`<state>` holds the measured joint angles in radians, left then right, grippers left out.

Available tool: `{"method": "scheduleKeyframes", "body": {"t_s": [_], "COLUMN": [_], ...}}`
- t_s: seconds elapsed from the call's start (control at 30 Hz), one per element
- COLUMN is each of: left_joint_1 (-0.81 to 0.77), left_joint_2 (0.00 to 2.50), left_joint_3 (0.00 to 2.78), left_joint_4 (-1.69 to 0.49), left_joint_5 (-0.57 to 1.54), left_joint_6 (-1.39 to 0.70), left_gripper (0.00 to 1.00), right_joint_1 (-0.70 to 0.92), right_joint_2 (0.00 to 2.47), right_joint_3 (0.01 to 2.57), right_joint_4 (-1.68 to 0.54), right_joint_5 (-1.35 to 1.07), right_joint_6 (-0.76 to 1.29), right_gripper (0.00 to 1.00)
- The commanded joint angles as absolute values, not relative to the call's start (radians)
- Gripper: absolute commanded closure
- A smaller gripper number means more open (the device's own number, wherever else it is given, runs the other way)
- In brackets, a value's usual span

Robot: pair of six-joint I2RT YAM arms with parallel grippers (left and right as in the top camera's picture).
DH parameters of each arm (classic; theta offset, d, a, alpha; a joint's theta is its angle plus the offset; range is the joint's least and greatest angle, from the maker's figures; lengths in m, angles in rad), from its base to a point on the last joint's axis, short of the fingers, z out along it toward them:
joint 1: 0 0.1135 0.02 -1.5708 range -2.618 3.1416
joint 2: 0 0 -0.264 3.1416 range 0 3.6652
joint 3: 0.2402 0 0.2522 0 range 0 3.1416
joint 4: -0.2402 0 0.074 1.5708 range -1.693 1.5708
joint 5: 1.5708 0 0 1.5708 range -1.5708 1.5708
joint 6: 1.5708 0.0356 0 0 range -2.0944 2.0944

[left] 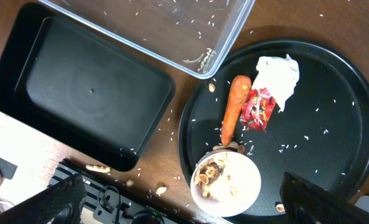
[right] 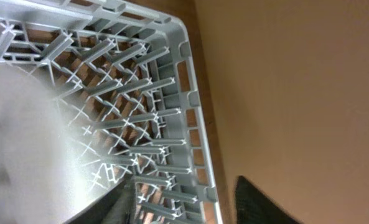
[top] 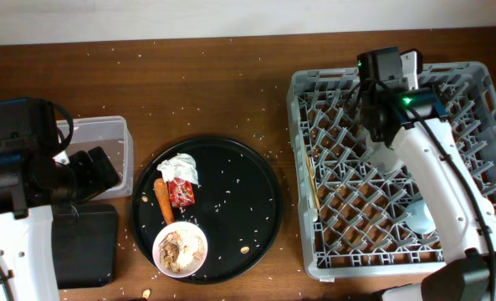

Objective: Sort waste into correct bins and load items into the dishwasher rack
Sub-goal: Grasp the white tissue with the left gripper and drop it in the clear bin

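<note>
The plate point(right: 28, 124) sits blurred and close over the pegs near a corner of the dishwasher rack point(right: 193, 93), just beside the half-open right gripper point(right: 183, 182), whose finger could clip its rim on withdrawal and topple it.

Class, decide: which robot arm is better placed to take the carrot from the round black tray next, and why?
Left. The left arm sits beside the round tray, with the carrot in its wrist view; the right arm is over the dishwasher rack.
</note>
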<state>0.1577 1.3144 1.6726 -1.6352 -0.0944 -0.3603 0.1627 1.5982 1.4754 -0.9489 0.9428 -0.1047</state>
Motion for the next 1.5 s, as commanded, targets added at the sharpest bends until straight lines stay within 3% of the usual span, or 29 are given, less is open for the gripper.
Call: {"method": "scheduleKeyframes", "body": {"t_s": [0.0, 0.03, 0.07, 0.13, 0.2, 0.27, 0.33, 0.4, 0.5, 0.53, 0.63, 0.67, 0.77, 0.97, 1.1, 1.2, 1.27, 1.3, 1.33, 1.47], "left_joint_1": [0.162, 0.162, 0.162, 0.162, 0.162, 0.162, 0.162, 0.162, 0.159, 0.134, -0.058, -0.128, -0.263, -0.287, -0.286, -0.279, -0.279, -0.279, -0.279, -0.268], "left_joint_2": [1.303, 1.303, 1.303, 1.303, 1.303, 1.303, 1.303, 1.303, 1.307, 1.317, 1.341, 1.344, 1.345, 1.454, 1.699, 1.768, 1.759, 1.747, 1.736, 1.637], "left_joint_3": [1.682, 1.682, 1.682, 1.682, 1.682, 1.682, 1.682, 1.682, 1.682, 1.679, 1.556, 1.459, 1.163, 1.005, 1.006, 1.006, 1.030, 1.067, 1.101, 1.356], "left_joint_4": [-1.636, -1.636, -1.636, -1.636, -1.636, -1.636, -1.636, -1.589, -1.544, -1.541, -1.555, -1.537, -1.323, -0.752, -0.542, -0.503, -0.524, -0.564, -0.607, -0.955], "left_joint_5": [-0.102, -0.102, -0.102, -0.102, -0.102, -0.102, -0.102, 0.012, 0.195, 0.275, 0.120, 0.052, 0.055, -0.123, -0.159, -0.166, -0.142, -0.127, -0.116, -0.216], "left_joint_6": [-0.366, -0.366, -0.366, -0.366, -0.366, -0.366, -0.367, -0.460, -0.455, -0.370, -0.330, -0.385, -0.418, -0.319, -0.297, -0.297, -0.297, -0.297, -0.297, -0.317], "left_gripper": [0.01, 0.01, 0.01, 0.01, 0.01, 0.01, 0.01, 0.01, 0.02, 0.21, 0.27, 0.34, 0.36, 0.31, 0.30, 0.31, 0.76, 0.92, 0.98, 0.99], "right_joint_1": [0.276, 0.403, 0.477, 0.635, 0.703, 0.751, 0.753, 0.705, 0.495, 0.416, 0.229, 0.194, 0.149, 0.149, 0.149, 0.150, 0.150, 0.150, 0.150, 0.150], "right_joint_2": [1.507, 1.438, 1.407, 1.380, 1.431, 1.537, 1.611, 1.588, 1.412, 1.351, 1.210, 1.185, 1.163, 1.208, 1.247, 1.264, 1.275, 1.277, 1.279, 1.279], "right_joint_3": [1.531, 1.551, 1.551, 1.551, 1.534, 1.503, 1.502, 1.505, 1.505, 1.505, 1.505, 1.505, 1.505, 1.505, 1.505, 1.505, 1.505, 1.505, 1.505, 1.505], "right_joint_4": [-0.948, -0.976, -0.986, -0.981, -0.983, -1.003, -1.052, -1.052, -1.114, -1.138, -1.185, -1.195, -1.198, -1.198, -1.198, -1.216, -1.227, -1.227, -1.227, -1.228], "right_joint_5": [0.957, 0.824, 0.690, 0.189, 0.032, -0.051, -0.053, -0.041, -0.041, -0.041, -0.041, -0.041, -0.041, -0.041, -0.042, -0.042, -0.042, -0.042, -0.042, -0.041], "right_joint_6": [-0.115, -0.053, 0.003, 0.160, 0.342, 0.459, 0.535, 0.561, 0.562, 0.558, 0.558, 0.558, 0.558, 0.558, 0.558, 0.558, 0.558, 0.558, 0.558, 0.558], "right_gripper": [0.42, 0.34, 0.34, 0.51, 0.51, 0.41, 0.36, 0.25, 0.11, 0.02, 0.02, 0.02, 0.01, 0.02, 0.02, 0.02, 0.02, 0.02, 0.02, 0.02]}}
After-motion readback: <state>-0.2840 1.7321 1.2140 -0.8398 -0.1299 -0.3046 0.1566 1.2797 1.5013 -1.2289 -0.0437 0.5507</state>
